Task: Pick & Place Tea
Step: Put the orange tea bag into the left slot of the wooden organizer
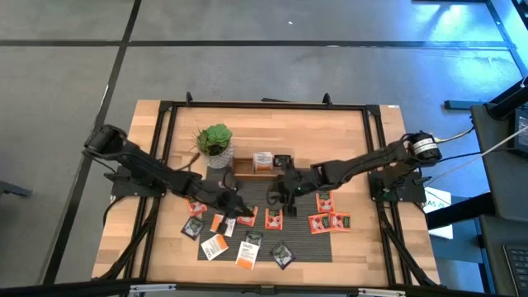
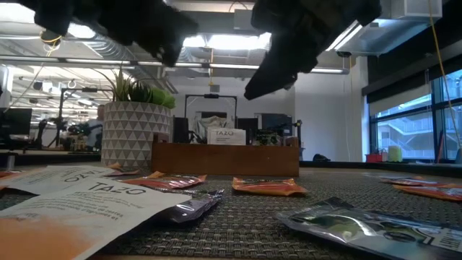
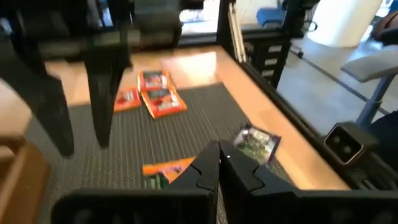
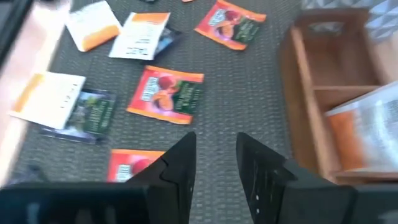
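Tea sachets (image 1: 247,247) lie scattered flat on the dark woven mat (image 1: 305,245) that covers the middle of the tabletop (image 1: 355,140). One white-and-orange sachet (image 1: 263,159) stands upright in the wooden tray (image 1: 244,167), which sits beside the potted plant (image 1: 215,142).

Left tool (image 3: 219,163) hangs above the mat with its fingers pressed together and nothing between them. Directly below and ahead of it lies an orange sachet (image 3: 166,169); a dark sachet (image 3: 255,141) lies to one side, near the mat edge, and three orange-red sachets (image 3: 154,96) lie farther ahead.

Right tool (image 4: 214,163) hovers above the mat just in front of the tray, its fingers (image 4: 181,163) parted by a narrow gap and holding nothing. An orange-red sachet (image 4: 165,94) lies on the mat ahead of its fingertips, and another (image 4: 129,165) lies beneath one finger. A white sachet (image 4: 52,94) overlaps a dark one (image 4: 87,116) farther off to the side.
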Controlling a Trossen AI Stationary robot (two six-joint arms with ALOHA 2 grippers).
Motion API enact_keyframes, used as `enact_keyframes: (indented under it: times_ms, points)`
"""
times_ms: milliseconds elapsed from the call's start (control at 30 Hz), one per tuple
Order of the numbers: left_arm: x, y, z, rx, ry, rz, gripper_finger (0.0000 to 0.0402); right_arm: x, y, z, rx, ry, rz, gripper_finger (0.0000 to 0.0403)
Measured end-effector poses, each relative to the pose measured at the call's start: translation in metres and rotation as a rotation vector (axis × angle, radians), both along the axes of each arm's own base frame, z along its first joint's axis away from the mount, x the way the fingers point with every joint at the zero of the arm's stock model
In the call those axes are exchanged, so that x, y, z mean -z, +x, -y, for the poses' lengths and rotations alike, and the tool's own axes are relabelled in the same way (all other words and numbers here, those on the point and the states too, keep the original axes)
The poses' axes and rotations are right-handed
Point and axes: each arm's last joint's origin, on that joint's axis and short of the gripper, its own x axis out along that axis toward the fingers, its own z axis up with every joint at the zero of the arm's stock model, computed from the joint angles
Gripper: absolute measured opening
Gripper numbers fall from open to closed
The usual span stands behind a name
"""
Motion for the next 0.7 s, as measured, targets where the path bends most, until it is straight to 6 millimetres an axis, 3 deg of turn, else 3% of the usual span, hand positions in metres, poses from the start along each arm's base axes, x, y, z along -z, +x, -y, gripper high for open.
enact_keyframes:
  times_ms: [333, 700]
  points:
    - [0.039, 0.038, 0.014, -0.006, -0.024, -0.076, 0.0002, 0.009, -0.006, -0.012, 0.092, 0.126, -0.053, 0.0121]
    - [0.074, 0.070, 0.026, -0.005, -0.034, -0.169, 0.0002, 0.045, -0.028, -0.008, 0.288, 0.295, -0.166, 0.0189]
